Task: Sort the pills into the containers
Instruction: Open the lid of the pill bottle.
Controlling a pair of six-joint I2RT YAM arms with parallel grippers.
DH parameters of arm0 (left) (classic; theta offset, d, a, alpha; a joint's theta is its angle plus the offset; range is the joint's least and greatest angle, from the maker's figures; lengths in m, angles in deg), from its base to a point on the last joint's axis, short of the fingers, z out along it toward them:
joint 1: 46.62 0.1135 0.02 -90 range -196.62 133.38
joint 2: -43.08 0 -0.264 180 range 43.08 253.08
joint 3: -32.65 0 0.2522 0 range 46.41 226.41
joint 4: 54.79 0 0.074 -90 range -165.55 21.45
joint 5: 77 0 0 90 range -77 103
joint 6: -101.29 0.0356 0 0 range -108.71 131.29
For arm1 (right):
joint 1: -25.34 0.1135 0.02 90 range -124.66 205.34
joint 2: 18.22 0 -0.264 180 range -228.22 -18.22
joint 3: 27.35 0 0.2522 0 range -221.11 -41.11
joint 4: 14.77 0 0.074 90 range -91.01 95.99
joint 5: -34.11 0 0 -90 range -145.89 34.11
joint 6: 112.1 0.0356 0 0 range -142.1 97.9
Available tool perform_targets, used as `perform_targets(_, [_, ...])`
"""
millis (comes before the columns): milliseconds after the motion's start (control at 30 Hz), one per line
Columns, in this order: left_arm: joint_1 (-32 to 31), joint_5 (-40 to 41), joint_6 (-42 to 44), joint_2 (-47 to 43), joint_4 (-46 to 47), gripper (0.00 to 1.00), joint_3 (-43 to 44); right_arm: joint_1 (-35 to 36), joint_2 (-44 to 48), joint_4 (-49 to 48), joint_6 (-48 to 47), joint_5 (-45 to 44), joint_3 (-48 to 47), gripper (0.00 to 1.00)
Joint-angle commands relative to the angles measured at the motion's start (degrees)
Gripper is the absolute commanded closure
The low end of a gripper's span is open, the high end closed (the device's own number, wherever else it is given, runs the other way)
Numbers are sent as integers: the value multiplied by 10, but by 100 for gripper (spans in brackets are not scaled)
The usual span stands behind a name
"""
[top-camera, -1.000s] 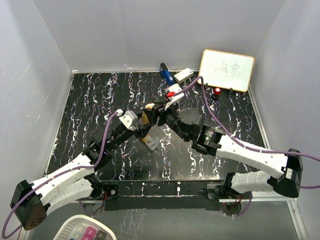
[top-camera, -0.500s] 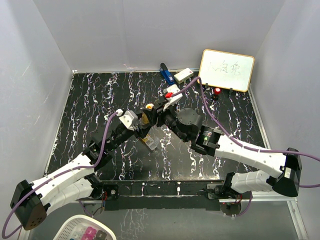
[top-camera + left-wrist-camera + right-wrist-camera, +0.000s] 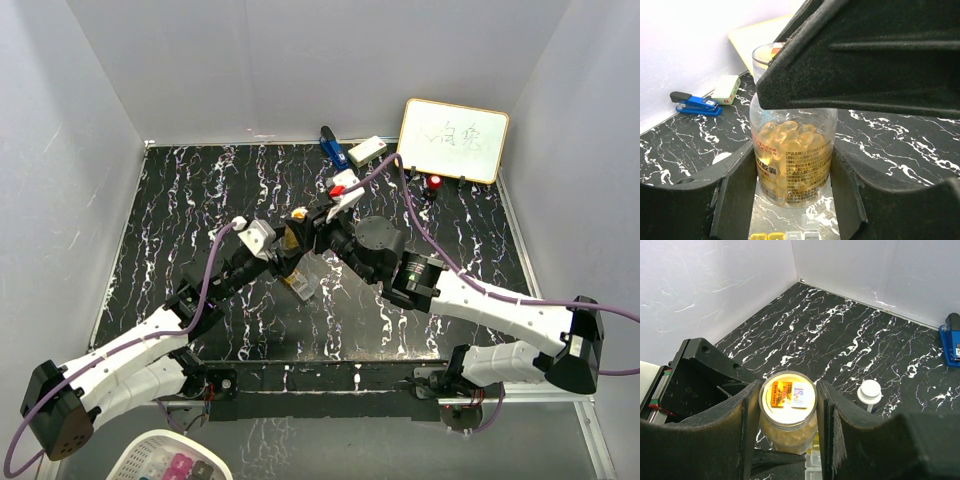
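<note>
Yellow soft capsules (image 3: 785,132) fill most of the golden-amber bottle (image 3: 792,165), which is upright and capped above the middle of the tabletop (image 3: 180,220). We see the left pincer (image 3: 794,172) pinching the body of the bottle, with one finger against each side. The right pincer (image 3: 788,390) comes from the opposite side and is closed on the clear cap, its fingers touching the rim on both sides. On top of the cap is an orange and white label (image 3: 788,394). The base of the bottle is well above the tabletop. Below it, toward the near edge, lies the small clear box with yellow-gold sections (image 3: 303,284). A dark bottle with white round cap (image 3: 870,391) stands near. At the far edge lie a blue stapler (image 3: 333,148) and a white rectangular block (image 3: 367,150).
</note>
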Motion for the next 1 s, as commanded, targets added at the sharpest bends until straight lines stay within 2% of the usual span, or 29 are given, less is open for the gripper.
perform_targets(0, [-3,-68,-19,-7,21,100,41,2,22,4,-25,18,11,100])
perform_targets(433, [-3,-268,-80,-30,16,100,64,0,91,15,-65,95,39,100])
perform_targets(600, [-3,-383,-99,-23,22,100,79,-4,110,17,-68,167,38,100])
perform_targets(800, [-3,-454,-112,-27,34,100,85,-16,129,28,-72,256,36,100])
perform_targets(967, [-3,-522,-120,-26,40,100,96,-25,143,37,-79,295,39,100])
